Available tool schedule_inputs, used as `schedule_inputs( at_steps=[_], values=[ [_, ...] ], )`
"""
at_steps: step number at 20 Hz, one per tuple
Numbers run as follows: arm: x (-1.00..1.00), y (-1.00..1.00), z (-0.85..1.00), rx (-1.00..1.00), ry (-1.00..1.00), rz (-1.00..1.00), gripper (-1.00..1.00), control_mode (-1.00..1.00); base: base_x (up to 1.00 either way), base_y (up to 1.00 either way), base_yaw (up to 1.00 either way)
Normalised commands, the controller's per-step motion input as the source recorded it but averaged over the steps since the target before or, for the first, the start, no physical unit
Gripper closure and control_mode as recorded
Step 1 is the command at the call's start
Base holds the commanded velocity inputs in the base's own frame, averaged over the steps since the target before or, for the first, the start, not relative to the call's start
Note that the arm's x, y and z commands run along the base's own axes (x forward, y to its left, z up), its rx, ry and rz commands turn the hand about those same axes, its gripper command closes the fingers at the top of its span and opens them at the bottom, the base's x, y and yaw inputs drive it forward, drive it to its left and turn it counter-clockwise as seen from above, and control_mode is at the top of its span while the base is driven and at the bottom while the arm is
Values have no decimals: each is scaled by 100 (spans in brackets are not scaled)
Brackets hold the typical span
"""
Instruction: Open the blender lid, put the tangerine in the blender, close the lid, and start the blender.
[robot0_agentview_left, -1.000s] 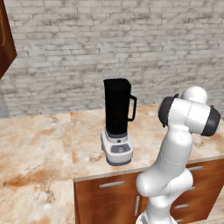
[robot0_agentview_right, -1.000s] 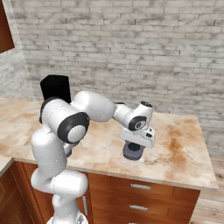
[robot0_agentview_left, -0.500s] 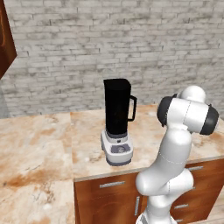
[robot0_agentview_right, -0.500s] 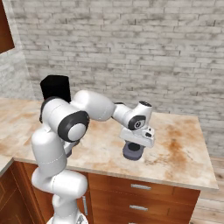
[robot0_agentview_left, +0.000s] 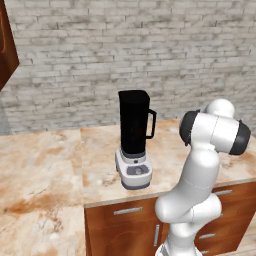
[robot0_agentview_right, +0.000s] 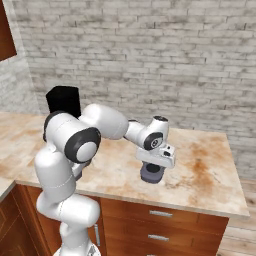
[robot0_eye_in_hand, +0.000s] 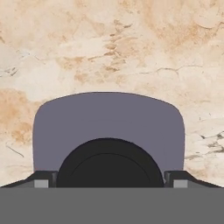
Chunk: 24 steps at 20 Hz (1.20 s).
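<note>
A grey-white brick wall is seen behind a mottled beige marble counter. Wooden drawers with metal handles are fitted beneath; a wooden upper cabinet is mounted left.

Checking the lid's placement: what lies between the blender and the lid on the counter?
Bare marble counter; in the right base view, only the arm crosses above it between blender and lid.

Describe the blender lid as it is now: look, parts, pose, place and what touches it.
The blender lid is a flat, matte grey, squarish cap with rounded corners and a round black knob at its centre. It lies flat, knob up, on the marbled beige counter, off the blender, whose black jar stands open-topped to the robot's left. The pincer sits low over it, jaws spread on either side of the knob; whether the fingertips touch it cannot be told.
</note>
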Motion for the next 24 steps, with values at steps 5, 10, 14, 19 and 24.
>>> schedule_inputs(
  at_steps=[5, 10, 14, 19, 24],
  values=[
    [-11, 14, -43, 0, -1, 0, 100, -100, 0, 0, 0],
    [-13, 2, 2, 0, -3, 0, 100, -100, 0, 0, 0],
    [-16, 0, 37, 0, -7, -1, 100, -100, 0, 0, 0],
    [-12, 0, 67, 0, -11, 0, 100, -100, 0, 0, 0],
    [-8, 11, 81, 0, -13, 0, 100, -100, 0, 0, 0]
  ],
)
